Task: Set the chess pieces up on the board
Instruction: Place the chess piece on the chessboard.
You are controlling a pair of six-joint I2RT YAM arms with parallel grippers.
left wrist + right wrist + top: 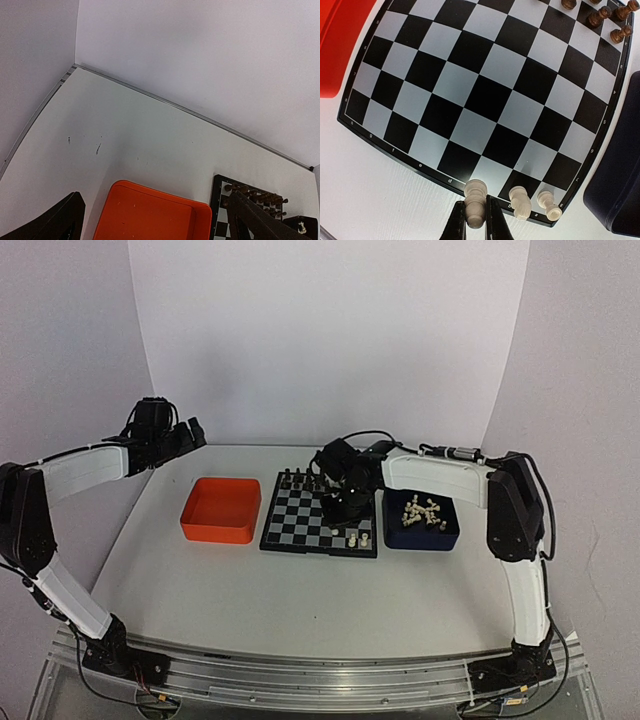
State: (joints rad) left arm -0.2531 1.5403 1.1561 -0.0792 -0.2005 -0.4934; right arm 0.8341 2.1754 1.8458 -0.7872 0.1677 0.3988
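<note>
Orange tray (215,532), dark blue tray (420,538) (well apart), white table (300,600)

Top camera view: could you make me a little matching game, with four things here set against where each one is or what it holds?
1 orange tray
2 dark blue tray
3 dark pieces
4 right jaws

a holds loose cream pieces
b along the far edge of the board
c closed on one cream piece
d left of the board

Pairs: 1-d, 2-a, 3-b, 4-c
</note>
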